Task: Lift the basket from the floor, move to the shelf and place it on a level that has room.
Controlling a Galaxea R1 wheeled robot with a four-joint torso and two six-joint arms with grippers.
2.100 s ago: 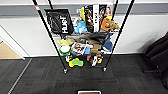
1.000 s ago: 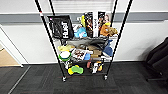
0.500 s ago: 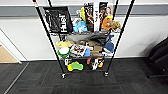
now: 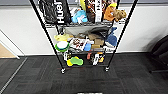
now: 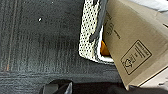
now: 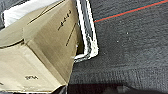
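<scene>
The shelf (image 4: 83, 37) is seen in the head view standing on the floor (image 4: 37, 77) against a pale wall (image 4: 22, 27), directly ahead of the robot. Its black posts rise past the upper edge of the view, and its castor wheels rest on the dark carpet tiles. The visible tiers are crowded: a black bag with white lettering (image 4: 56, 11) and soft toys (image 4: 113, 12) are stored on the upper tier in view, mixed items including a green and white round object (image 4: 62, 46) on the middle tier, and a yellow-green object (image 4: 75, 61) on the lowest tier. A dark chair (image 4: 160, 53) is seen at the far right.

In the left wrist view the basket (image 5: 91, 32) is seen on the carpet, touching a brown cardboard box (image 5: 132, 42) that leans over its rim; something orange (image 5: 104, 48) is visible inside the basket. A dark braided strip runs along the basket's rim.

In the right wrist view the same cardboard box is seen tilted over the pale basket rim, with a red line (image 6: 130, 11) marked on the carpet beyond it.

The opening of either gripper cannot be told from these views, nor whether anything is held.
</scene>
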